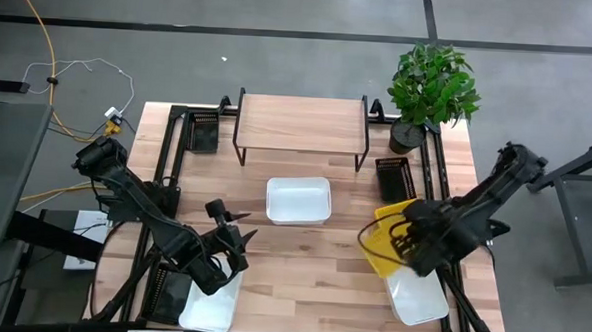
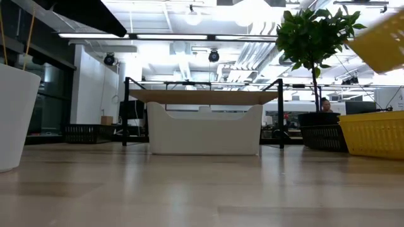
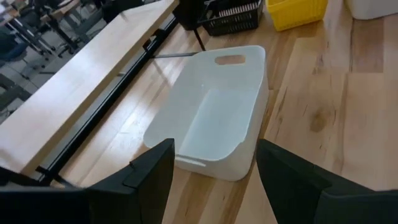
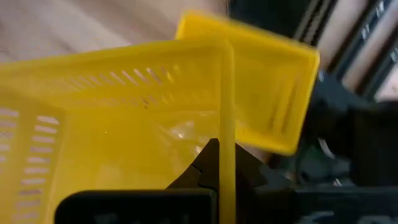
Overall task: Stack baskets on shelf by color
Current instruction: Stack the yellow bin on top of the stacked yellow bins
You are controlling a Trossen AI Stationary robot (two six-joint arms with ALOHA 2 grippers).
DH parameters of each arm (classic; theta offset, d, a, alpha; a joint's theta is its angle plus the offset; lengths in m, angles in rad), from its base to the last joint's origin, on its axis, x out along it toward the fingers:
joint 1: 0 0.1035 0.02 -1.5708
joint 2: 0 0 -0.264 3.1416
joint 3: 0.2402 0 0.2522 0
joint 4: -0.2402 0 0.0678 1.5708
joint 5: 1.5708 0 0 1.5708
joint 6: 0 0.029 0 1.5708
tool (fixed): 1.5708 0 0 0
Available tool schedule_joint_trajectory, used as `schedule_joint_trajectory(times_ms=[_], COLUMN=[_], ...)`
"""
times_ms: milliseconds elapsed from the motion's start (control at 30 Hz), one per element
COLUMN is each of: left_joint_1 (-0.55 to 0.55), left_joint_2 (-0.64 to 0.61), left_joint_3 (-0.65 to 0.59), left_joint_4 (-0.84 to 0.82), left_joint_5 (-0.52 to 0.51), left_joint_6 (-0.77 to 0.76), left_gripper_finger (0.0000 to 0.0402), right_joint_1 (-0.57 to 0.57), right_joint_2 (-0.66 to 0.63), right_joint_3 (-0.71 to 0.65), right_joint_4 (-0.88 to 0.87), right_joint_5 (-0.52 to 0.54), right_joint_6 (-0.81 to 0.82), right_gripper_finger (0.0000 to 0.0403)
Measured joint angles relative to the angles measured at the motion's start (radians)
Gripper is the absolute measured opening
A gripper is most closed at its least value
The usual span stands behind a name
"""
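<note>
Currently, a yellow basket [image 4: 124,118] is pinched by its rim in the right gripper [image 1: 405,236], raised above a second yellow basket [image 1: 382,258] on the surface. It should be kept level and carried to the shelf [image 1: 301,121]. The left gripper [image 1: 235,235] is held with jaws spread, facing a white basket [image 3: 214,112].

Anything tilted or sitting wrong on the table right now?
One thing: the right pincer is shut on the rim of a slotted yellow plastic basket, which hangs tilted in the air above a second yellow basket on the wooden table. That looks like ordinary carrying. Nothing looks spilled or damaged.

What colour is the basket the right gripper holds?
Yellow basket, with slotted sides; clearest in the right wrist view.
</note>
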Motion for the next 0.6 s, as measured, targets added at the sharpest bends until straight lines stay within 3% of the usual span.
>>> schedule_joint_trajectory(times_ms=[133, 367, 600], left_joint_1=[0.010, 0.014, 0.016], left_joint_2=[0.000, 0.000, 0.000], left_joint_3=[0.000, 0.000, 0.000], left_joint_4=[0.037, 0.041, 0.043], left_joint_5=[0.003, 0.004, -0.011], left_joint_6=[0.038, 0.040, 0.049], left_gripper_finger=[0.0213, 0.0213, 0.0213], right_joint_1=[-0.031, -0.208, -0.318], right_joint_2=[-0.103, -0.220, -0.304], right_joint_3=[-0.052, -0.310, -0.383], right_joint_4=[0.002, 0.000, 0.000], right_joint_5=[0.096, -0.008, 0.087], right_joint_6=[0.021, -0.060, -0.137], right_gripper_finger=[0.0000, 0.0000, 0.0000])
